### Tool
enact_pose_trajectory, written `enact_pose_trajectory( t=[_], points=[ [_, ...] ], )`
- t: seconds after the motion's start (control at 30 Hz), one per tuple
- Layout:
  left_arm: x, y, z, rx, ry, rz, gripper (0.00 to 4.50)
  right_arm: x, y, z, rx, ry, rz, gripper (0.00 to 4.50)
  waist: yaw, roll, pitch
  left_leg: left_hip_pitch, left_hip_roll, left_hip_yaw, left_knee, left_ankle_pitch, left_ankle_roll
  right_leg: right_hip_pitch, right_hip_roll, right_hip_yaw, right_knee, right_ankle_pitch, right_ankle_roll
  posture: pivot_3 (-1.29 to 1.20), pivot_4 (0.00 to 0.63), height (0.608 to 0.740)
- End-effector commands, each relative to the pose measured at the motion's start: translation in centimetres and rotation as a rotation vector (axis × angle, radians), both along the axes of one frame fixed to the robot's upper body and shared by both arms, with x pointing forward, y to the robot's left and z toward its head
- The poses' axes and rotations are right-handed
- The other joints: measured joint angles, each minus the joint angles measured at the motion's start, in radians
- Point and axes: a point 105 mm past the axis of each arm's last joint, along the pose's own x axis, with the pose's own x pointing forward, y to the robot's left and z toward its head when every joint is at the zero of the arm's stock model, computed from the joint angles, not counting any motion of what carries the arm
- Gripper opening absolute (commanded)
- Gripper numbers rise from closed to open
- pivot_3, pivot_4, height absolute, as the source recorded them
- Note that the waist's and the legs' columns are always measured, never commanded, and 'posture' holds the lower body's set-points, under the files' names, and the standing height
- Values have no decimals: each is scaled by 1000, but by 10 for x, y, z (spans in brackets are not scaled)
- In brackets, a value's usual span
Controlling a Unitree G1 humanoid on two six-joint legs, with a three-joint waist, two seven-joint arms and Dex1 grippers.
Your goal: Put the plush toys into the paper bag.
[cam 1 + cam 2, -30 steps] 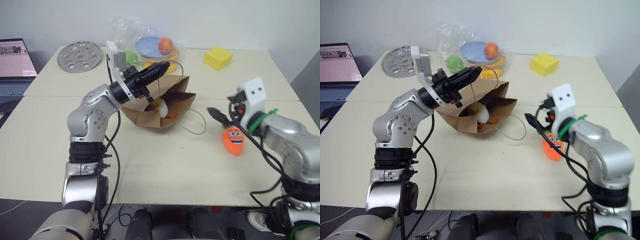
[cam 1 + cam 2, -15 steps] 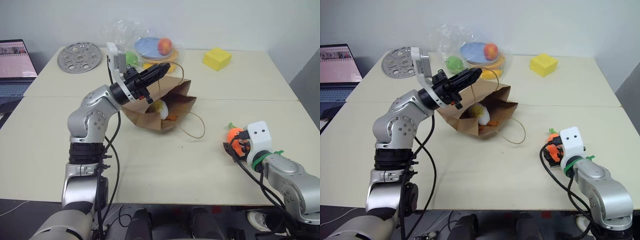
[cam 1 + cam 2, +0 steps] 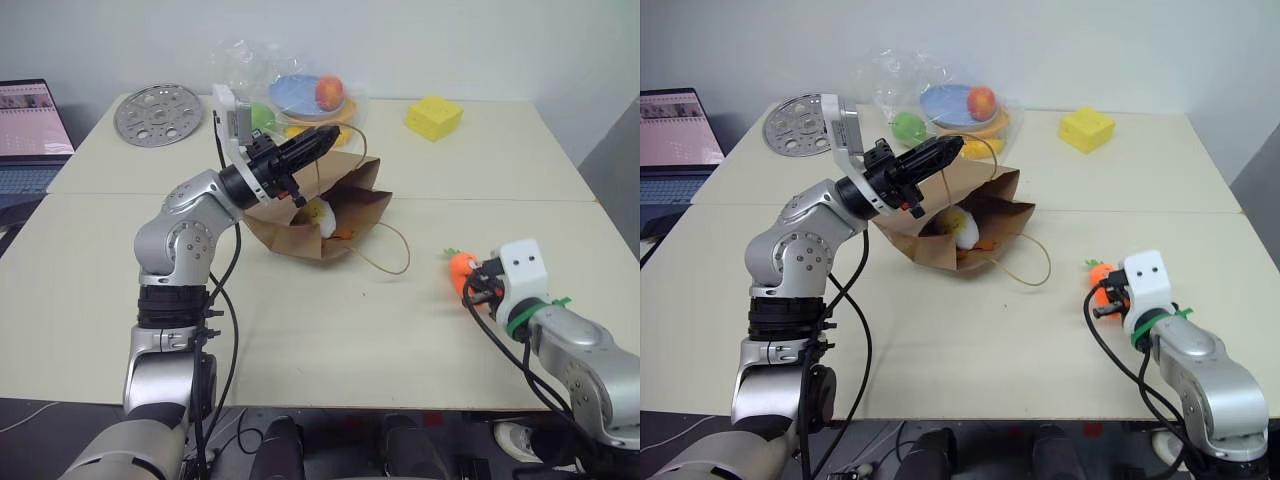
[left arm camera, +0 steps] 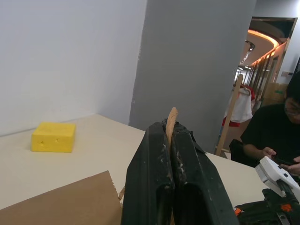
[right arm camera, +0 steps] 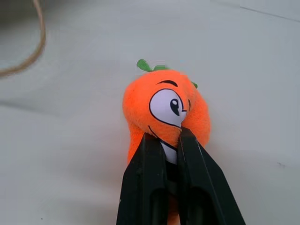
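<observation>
Right gripper was clamped on the orange plush carrot; left gripper pinched the brown paper bag's twisted handle. Lift clear, drop beside the white egg plush.

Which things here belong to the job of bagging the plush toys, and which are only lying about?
Job: carrot toy; egg toy inside the paper bag; left gripper pinching its handle; right gripper.
Lying about: yellow sponge; bagged plastic fruit; metal disc; laptop.

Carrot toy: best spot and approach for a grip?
Pinch the carrot across its soft orange body, just below the face, coming low from its pointed end. It lies flat on the table, leaves away, so that end is free. The right hand is already shut there.
</observation>
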Motion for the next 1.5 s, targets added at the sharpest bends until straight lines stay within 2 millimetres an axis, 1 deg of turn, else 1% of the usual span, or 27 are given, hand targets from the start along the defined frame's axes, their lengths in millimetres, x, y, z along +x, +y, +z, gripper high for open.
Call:
enact_pose_trajectory(
  t=[0.03,0.07,0.13,0.2,0.23,0.3,0.4,0.5,0.63,0.7,0.83,0.93,1.07,1.2,1.3,1.37,1.5],
  points=[
    [-4,0,15,-4,-65,-2,0,10,24,45,88,-167,98,24,0,0,0,0,0,0,0,0,0,0,0,0,0,0,0,0,150,740],
    [-4,-1,15,-4,-66,-4,0,13,33,54,134,-186,127,24,1,0,0,0,0,-1,0,0,0,0,0,0,0,0,0,0,150,740],
    [-4,-1,16,-2,-68,-6,0,17,48,65,183,-201,186,24,3,0,0,0,0,-1,0,0,0,0,0,-1,0,0,0,0,150,740],
    [-5,-2,16,0,-68,-10,0,22,65,73,214,-198,256,24,4,0,0,-1,0,-1,-1,0,0,0,0,-1,-1,0,0,0,150,740],
    [-5,-3,16,1,-68,-14,0,27,73,74,226,-188,280,24,5,0,0,-1,0,-1,-1,0,0,0,0,-1,-1,0,0,0,150,740],
    [-4,-4,17,3,-69,-20,0,36,80,74,236,-172,296,24,7,0,0,-1,0,-1,-1,0,0,0,0,-2,-1,0,0,0,150,740],
    [-5,-6,19,3,-76,-27,0,46,97,78,236,-158,352,24,6,0,0,-1,0,-1,0,0,0,0,0,-2,-1,0,0,0,150,740],
    [-5,-6,20,5,-78,-29,0,51,109,79,247,-140,378,24,4,0,0,-1,0,-1,0,0,0,-1,0,-1,0,0,0,0,150,740],
    [-5,-6,20,7,-77,-30,0,53,117,74,235,-121,407,24,4,0,0,-1,0,-1,-1,0,0,-1,0,-2,0,0,0,0,150,740],
    [-5,-6,20,5,-77,-31,0,53,123,68,228,-99,425,24,4,0,0,-1,0,-1,-1,0,0,-1,0,-2,0,0,0,0,150,740],
    [-6,-5,21,7,-78,-34,0,53,141,61,233,-72,485,24,3,0,0,-1,0,-1,-1,0,0,-1,0,-2,0,0,0,0,150,740],
    [-7,-8,20,10,-76,-46,0,67,150,60,246,-88,471,24,2,0,0,-1,0,-1,-1,0,0,-2,0,-1,0,0,0,0,150,740],
    [-8,-9,20,7,-75,-56,0,82,156,62,253,-127,442,24,1,0,0,-1,0,-1,-1,0,0,-2,0,-2,1,0,0,0,150,740],
    [-9,-9,20,7,-73,-60,0,97,160,74,286,-188,403,24,1,0,0,-1,0,-1,-1,0,0,-2,0,-2,1,0,0,0,150,740],
    [-9,-8,20,10,-74,-61,0,103,163,77,292,-210,394,24,1,0,0,-1,0,-1,-1,0,0,-2,0,-2,1,0,0,0,150,740],
    [-9,-8,19,9,-74,-60,0,105,165,75,289,-208,399,24,1,0,0,-1,0,-1,-1,0,0,-2,0,-2,1,0,0,0,150,740],
    [-11,-9,20,7,-73,-69,0,118,170,63,253,-224,346,24,1,0,0,-1,0,-1,-1,0,0,-2,0,-2,1,0,0,0,150,740]
  ],
)
